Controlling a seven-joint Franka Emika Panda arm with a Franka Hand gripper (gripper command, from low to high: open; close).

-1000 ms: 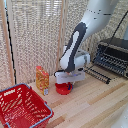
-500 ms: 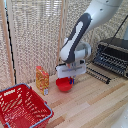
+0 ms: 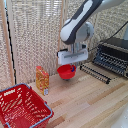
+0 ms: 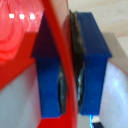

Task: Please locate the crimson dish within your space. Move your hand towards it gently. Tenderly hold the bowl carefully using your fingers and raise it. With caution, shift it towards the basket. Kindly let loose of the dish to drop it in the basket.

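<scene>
Gripping the rim of the crimson dish (image 3: 66,72), the tool (image 3: 73,66) hangs below a bulky white and grey arm (image 3: 79,27) that bends down from the upper right of the exterior view, its boxy white body pointing down at a slight tilt. In the wrist view the two blue fingers (image 4: 94,60) stand close together with the thin red wall of the dish (image 4: 61,55) pinched between their dark pads.

Largest in the scene is the counter (image 3: 90,102), made of pale wooden planks with visible grain. Behind it stands a woven, straw-coloured screen (image 3: 35,35) in light wooden frames. The basket (image 3: 22,107) sits at the lower left of the exterior view, well apart from the dish; it is red plastic with open lattice sides and a blue strip along its rim. At the exterior view's right rests a dark, boxy toaster oven (image 3: 112,55) with a black wire rack (image 3: 95,73) lying on the counter beside it. An orange carton (image 3: 42,79) stands upright between basket and dish. The dish itself is small, round, smooth and glossy red, held clear of the counter, slightly tilted, near the screen.
</scene>
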